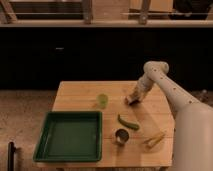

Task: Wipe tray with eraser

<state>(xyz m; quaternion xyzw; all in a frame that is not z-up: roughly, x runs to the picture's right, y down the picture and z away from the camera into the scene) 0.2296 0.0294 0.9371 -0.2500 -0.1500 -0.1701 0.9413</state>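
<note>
Gripper, low over the far right of the worktop, sits clamped on the eraser, and the tray lies well apart to its near left, across the green cup.

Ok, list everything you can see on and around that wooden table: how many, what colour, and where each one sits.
table: one, light wood, centre of view
tray: one, dark green, near-left part of the table
cup: one, light green, mid-table, just behind the tray's far right corner
eraser: one, tan, far right part of the table, at the gripper's tip
curved vegetable: one, green, right of the tray
metal cup: one, silvery, near edge, right of the tray
corn-like stick: one, yellow, near-right part of the table
arm: one, white, reaching in from the right
gripper: one, shut on the eraser, just above the tabletop
</note>
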